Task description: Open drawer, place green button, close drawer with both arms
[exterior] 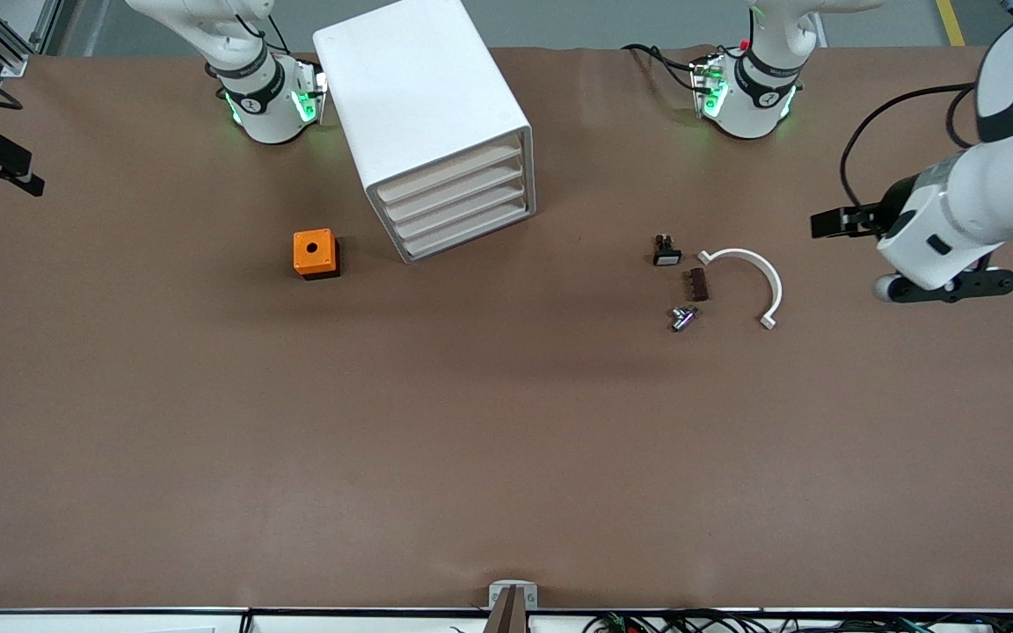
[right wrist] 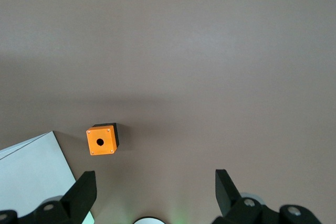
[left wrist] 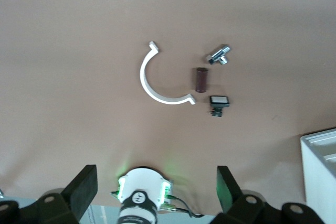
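In the front view, the drawer [exterior: 462, 209] was seen shut in the cabinet [exterior: 423, 88], so opening was judged the step in hand. What was taken for the button [exterior: 683, 317] lay toward the left arm's end, nearer the camera than the switch [exterior: 666, 252]. In the left wrist view, the left gripper [left wrist: 156, 177] was held spread and empty over those parts. In the right wrist view, the right gripper [right wrist: 155, 179] was likewise spread, but high up and far from the orange box [right wrist: 102, 140]; a reach to the drawer front was called for.

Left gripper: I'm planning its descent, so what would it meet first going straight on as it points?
Probably bare table. The left gripper, fingers open, points down near the white curved clip; depth is unclear.
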`<state>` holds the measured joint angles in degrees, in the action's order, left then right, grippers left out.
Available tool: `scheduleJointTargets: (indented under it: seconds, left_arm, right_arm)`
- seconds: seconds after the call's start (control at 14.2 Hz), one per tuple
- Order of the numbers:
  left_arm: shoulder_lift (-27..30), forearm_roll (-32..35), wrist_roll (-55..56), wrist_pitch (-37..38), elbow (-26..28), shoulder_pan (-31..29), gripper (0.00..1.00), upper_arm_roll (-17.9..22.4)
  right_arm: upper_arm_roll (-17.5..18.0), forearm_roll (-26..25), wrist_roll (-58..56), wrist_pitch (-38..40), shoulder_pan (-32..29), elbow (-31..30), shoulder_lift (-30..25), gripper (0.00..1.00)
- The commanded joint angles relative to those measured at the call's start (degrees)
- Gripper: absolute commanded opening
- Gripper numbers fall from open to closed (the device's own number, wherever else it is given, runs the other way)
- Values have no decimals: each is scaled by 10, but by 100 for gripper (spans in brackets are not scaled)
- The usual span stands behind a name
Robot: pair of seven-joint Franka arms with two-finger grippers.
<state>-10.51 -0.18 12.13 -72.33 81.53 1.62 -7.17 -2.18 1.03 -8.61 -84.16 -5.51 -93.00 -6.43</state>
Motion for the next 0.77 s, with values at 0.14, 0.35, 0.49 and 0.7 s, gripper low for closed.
scheduleJointTargets:
  seconds: [0.14,0.35,0.49,0.7]
  left_arm:
    - [82,14,-51,-98,120,59,100,99]
    - [93,14,-57,-160,163,60,100,106]
    - [102,14,-57,-209,192,59,100,109]
    - [119,15,-68,-259,217,37,100,106]
  right_arm:
    - [8,9,51,0,-8,-16,-14,100]
    - [9,9,50,9,-7,-5,-12,100]
    - [8,10,58,7,-8,1,-12,100]
    - [7,11,58,9,-8,4,-12,100]
